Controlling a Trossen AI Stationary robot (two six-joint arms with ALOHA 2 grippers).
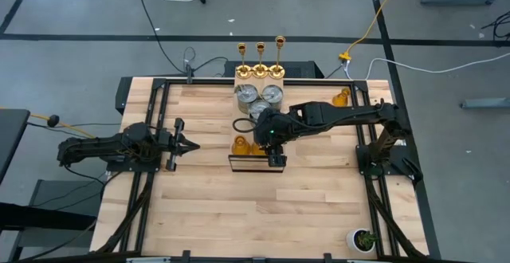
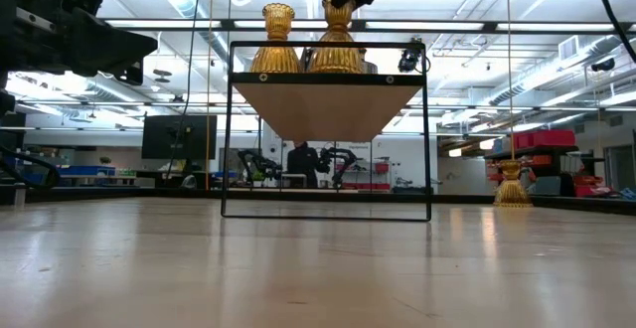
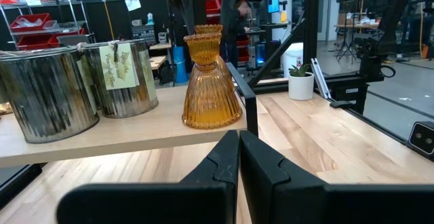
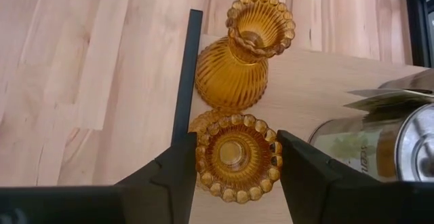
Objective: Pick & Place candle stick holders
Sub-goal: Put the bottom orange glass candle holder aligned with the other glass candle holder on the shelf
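right gripper (image 4: 234, 157): fingers clasp amber holder's (image 4: 236, 155) beaded rim, at shelf's (image 1: 256, 162) 6 o'clock edge | probably glass: rigid, slippery, breakable | left gripper (image 1: 190, 144): fingers pressed together, idle

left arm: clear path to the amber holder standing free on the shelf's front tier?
Probably yes. From the left gripper, fingers shut, the free amber holder stands on the shelf edge with nothing between; the right gripper brackets the other holder beside it.

can tag (image 3: 116, 66), writing unreadable
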